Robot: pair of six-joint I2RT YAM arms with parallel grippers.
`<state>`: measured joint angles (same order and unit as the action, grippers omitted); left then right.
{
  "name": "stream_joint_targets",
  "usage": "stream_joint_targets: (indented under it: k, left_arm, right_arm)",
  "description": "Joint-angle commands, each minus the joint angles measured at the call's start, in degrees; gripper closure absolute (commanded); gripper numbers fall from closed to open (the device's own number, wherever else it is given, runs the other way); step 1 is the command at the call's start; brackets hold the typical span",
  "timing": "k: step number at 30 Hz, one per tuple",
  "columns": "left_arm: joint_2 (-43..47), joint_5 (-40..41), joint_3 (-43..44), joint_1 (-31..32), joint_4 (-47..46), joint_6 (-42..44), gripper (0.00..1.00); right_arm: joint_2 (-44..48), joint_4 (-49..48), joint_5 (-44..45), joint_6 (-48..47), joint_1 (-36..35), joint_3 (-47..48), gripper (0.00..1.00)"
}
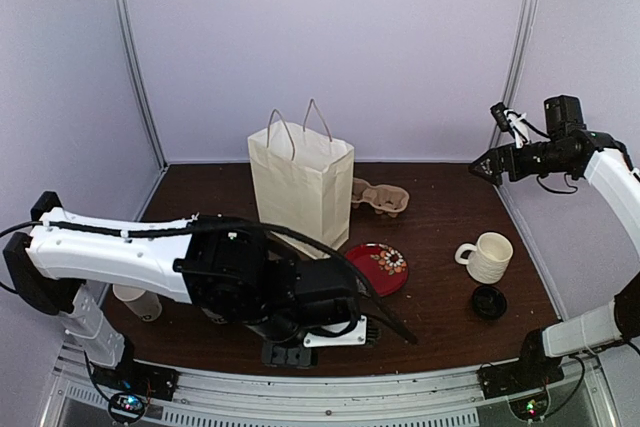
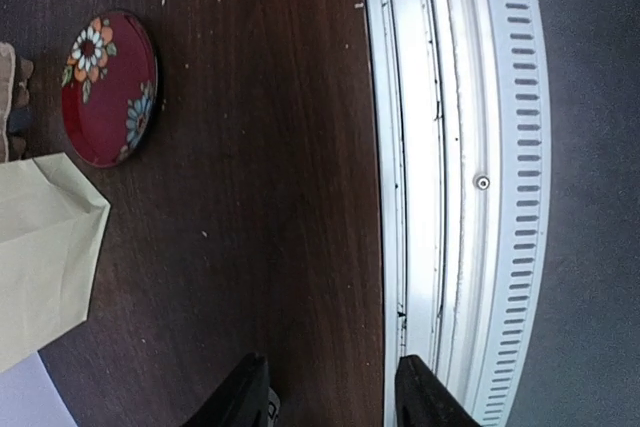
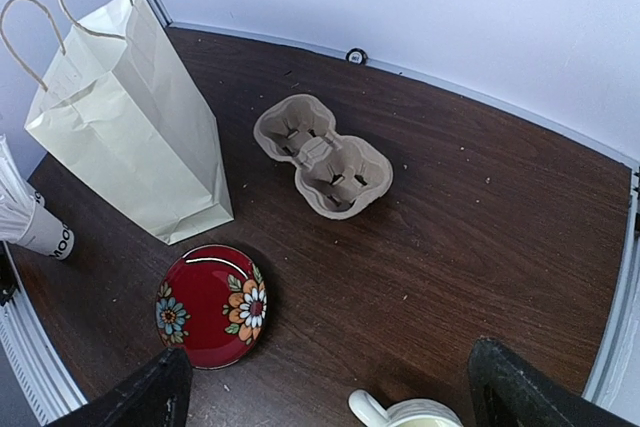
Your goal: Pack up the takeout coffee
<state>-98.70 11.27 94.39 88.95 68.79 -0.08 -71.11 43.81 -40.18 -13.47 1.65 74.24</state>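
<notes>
My left gripper (image 2: 330, 399) hovers half-parted over the table (image 2: 280, 197) edge, seemingly empty; my right gripper (image 3: 330, 392) gapes wide, high above the mug (image 3: 410, 414).

Between the jaws of your right gripper (image 3: 330, 372), the cream ribbed ceramic mug (image 3: 410, 413) is cut off by the bottom edge. Far left of those jaws, the white paper cup bristling with white sticks (image 3: 38, 229) is clipped, its dark print unreadable. Left of the jaws of your left gripper (image 2: 330, 362), the cream paper bag (image 2: 45, 247) runs out of frame.
</notes>
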Motion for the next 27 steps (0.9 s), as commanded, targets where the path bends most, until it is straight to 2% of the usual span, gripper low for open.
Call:
stream_joint_targets:
  k: [1, 6, 9, 10, 12, 19, 27]
  left_arm:
    - [1.14, 5.76, -1.97, 1.64, 5.59, -8.54, 0.57]
    - [1.52, 14.42, -6.18, 1.80, 11.77, -19.85, 0.59]
    - [-0.61, 22.55, -5.23, 0.17, 18.90, -29.90, 0.46]
    - [-1.11, 23.57, -4.78, -0.54, 20.61, -32.27, 0.45]
    - [-0.86, 23.93, -5.22, -1.47, 21.19, -34.73, 0.46]
    - [2.48, 21.35, -11.27, -5.98, 17.07, -39.65, 0.60]
    - [1.77, 22.01, -11.32, -10.38, 16.22, -43.03, 0.62]
  right_arm:
    - [0.45, -1.55, -1.96, -0.28, -0.44, -0.60, 0.01]
    - [-0.59, -2.19, -3.44, 0.33, -0.49, -0.41, 0.01]
    - [-1.31, -2.66, -4.62, 0.70, -0.51, -0.61, 0.01]
    - [-1.57, -2.70, -4.88, 0.72, -0.51, -0.61, 0.01]
    - [-1.97, -2.71, -5.28, 0.87, -0.51, -0.53, 0.01]
    - [-3.44, -2.29, -6.20, 1.41, -0.60, 0.87, 0.01]
    - [-5.23, -2.06, -7.19, 2.21, -0.76, 1.62, 0.02]
